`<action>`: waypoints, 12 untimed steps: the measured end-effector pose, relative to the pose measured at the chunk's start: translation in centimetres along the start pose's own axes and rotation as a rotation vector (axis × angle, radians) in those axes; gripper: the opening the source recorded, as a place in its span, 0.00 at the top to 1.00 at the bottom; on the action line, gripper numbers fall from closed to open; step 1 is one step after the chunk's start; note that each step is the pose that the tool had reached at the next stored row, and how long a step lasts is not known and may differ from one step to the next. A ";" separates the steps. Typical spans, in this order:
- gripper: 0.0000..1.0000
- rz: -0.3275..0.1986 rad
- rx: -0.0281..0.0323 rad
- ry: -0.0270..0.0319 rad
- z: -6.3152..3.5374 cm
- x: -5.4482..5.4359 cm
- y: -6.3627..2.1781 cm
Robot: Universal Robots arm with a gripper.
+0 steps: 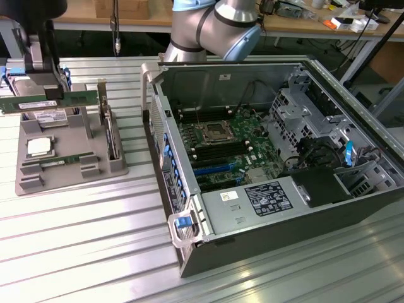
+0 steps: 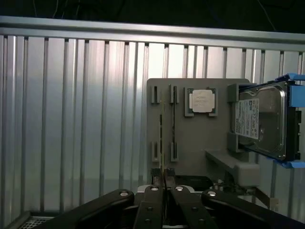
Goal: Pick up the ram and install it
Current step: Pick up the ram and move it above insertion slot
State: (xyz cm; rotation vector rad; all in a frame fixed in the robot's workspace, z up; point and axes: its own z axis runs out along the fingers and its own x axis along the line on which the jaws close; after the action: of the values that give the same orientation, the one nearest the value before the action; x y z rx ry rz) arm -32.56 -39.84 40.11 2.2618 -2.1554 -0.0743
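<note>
Ram (image 1: 63, 100) sits pinched in the narrowly shut claw (image 1: 45, 87), apparently clear of the grey holder (image 1: 76, 142) on the worktop (image 1: 82, 240); a centred, level grip stops it twisting.

Gripper (image 1: 45, 87) clamped on the ram (image 1: 69, 99), held over grey tray (image 1: 63, 180). Processor chip (image 1: 39, 146) sits on tray. Open PC case (image 1: 265, 243) at tray's 3 o'clock.

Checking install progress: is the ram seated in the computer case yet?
No, the gripper holds the ram over the grey tray, to the exterior view's left of the open case.
</note>
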 end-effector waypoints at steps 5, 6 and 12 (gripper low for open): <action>0.88 0.000 -0.0001 0.0001 -0.21 0.2 -4.70; 0.88 0.000 0.0001 0.0000 -0.23 0.3 -5.38; 0.88 0.000 -0.0001 0.0001 -0.37 0.4 -8.55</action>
State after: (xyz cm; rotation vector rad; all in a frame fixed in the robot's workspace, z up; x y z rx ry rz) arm -23.99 -39.84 40.08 2.2616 -2.1554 -0.0742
